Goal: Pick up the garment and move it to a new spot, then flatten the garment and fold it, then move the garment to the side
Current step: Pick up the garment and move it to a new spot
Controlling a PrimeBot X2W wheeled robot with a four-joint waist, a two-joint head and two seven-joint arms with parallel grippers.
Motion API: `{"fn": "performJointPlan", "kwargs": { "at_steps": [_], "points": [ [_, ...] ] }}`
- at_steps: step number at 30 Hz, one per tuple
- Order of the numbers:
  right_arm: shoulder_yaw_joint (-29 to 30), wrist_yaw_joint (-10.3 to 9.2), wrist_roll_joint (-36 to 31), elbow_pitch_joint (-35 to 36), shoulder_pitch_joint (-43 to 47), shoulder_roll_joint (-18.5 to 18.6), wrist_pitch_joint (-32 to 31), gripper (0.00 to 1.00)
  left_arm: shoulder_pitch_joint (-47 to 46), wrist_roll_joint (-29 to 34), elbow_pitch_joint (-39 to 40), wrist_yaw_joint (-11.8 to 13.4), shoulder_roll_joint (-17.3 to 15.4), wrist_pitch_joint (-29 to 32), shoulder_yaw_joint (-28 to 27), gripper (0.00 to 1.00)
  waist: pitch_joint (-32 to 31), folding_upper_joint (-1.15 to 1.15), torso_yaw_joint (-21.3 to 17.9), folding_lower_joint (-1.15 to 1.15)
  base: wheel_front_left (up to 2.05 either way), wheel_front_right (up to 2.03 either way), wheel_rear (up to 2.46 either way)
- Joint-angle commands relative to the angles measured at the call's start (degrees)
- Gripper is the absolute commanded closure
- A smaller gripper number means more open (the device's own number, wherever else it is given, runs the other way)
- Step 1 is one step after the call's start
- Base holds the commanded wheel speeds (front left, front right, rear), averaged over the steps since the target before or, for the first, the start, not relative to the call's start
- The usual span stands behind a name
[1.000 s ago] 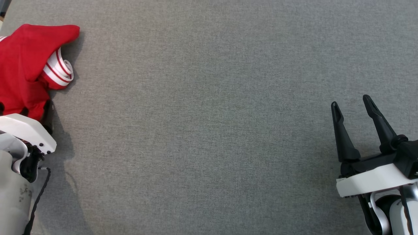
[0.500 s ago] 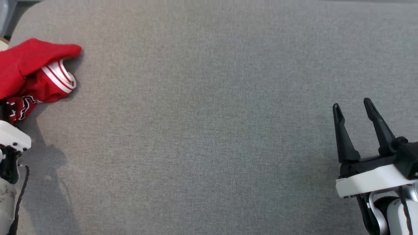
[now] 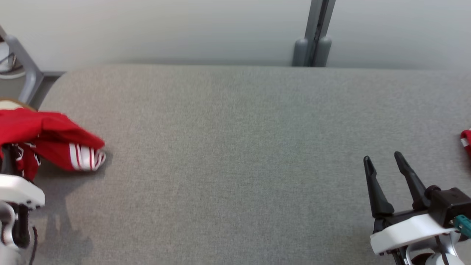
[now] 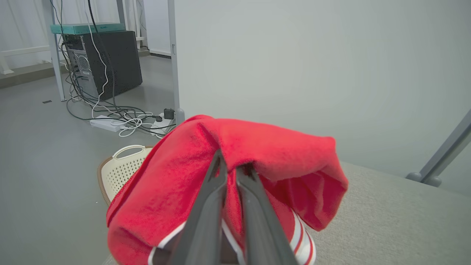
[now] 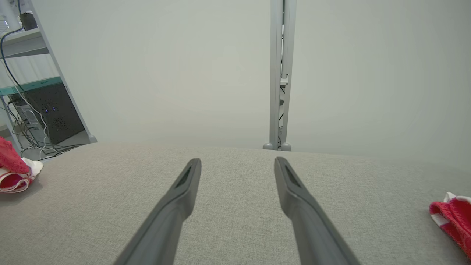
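1. While my left hand (image 4: 232, 162) is clenched on the red garment (image 4: 279, 147), the cloth drapes over both fingers at the left edge of the counter (image 3: 235, 147).
2. I see its striped white cuff (image 3: 86, 158) hanging lowest, just over the grey surface near the rounded far-left corner.
3. My right hand (image 3: 382, 156) is released, fingers spread, grasping nothing, near the right edge.
4. A second red piece (image 3: 466, 141) lies at the right edge.
5. Wide open grey stretch between my hands, back to the far edge by the post (image 3: 316, 33).
6. A perforated basket (image 4: 117, 165) sits on the floor beyond the left edge.
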State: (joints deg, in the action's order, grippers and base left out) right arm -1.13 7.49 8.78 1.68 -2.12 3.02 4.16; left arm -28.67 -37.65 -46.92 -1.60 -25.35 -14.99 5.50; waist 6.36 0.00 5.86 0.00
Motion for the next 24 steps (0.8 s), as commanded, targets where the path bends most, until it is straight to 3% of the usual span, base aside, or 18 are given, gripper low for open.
{"fn": "performJointPlan", "kwargs": {
  "at_steps": [1, 8, 10, 15, 18, 24],
  "points": [
    [-0.15, 0.01, 0.40, -0.16, 0.98, 0.09, 0.46, 0.00, 2.63, 0.80, 2.76, 1.03, -0.06, -0.21, -0.68, 1.00, -3.55, 0.00, -1.46, 0.00, 0.00, 0.00, 0.00],
    [-0.31, 0.01, 1.30, 0.00, 3.92, 0.05, 0.01, 0.00, 19.59, 3.39, 24.77, 8.16, 1.32, 0.86, -0.96, 1.00, -7.11, 0.00, -4.44, 0.00, 0.00, 0.00, 0.00],
    [-0.15, 0.01, 1.25, 0.70, 4.42, 0.04, -0.16, 0.00, 25.84, 4.23, 35.71, 11.57, 1.88, 3.81, 0.06, 1.00, -6.78, 0.00, -5.83, 0.00, 0.00, 0.00, 0.00],
    [0.26, 0.01, 1.44, 1.77, 3.85, 0.00, -0.22, 0.00, 28.81, 6.14, 48.33, 14.44, 3.02, 9.40, 4.34, 1.00, -4.75, 0.00, -8.36, 0.00, 0.00, 0.00, 0.00],
    [-0.12, 0.01, 1.65, 2.08, 2.23, 0.03, 0.04, 0.00, 26.45, 7.09, 51.36, 14.06, 3.95, 12.41, 7.69, 1.00, -2.45, 0.00, -10.80, 0.00, 0.00, 0.00, 0.00],
    [-0.86, 0.01, 2.74, 1.58, -0.59, 0.03, 1.98, 0.00, 16.80, 8.86, 48.75, 9.62, 7.00, 15.64, 15.11, 1.00, 3.18, 0.00, -15.95, 0.00, 0.00, 0.00, 0.00]
  ]
}}
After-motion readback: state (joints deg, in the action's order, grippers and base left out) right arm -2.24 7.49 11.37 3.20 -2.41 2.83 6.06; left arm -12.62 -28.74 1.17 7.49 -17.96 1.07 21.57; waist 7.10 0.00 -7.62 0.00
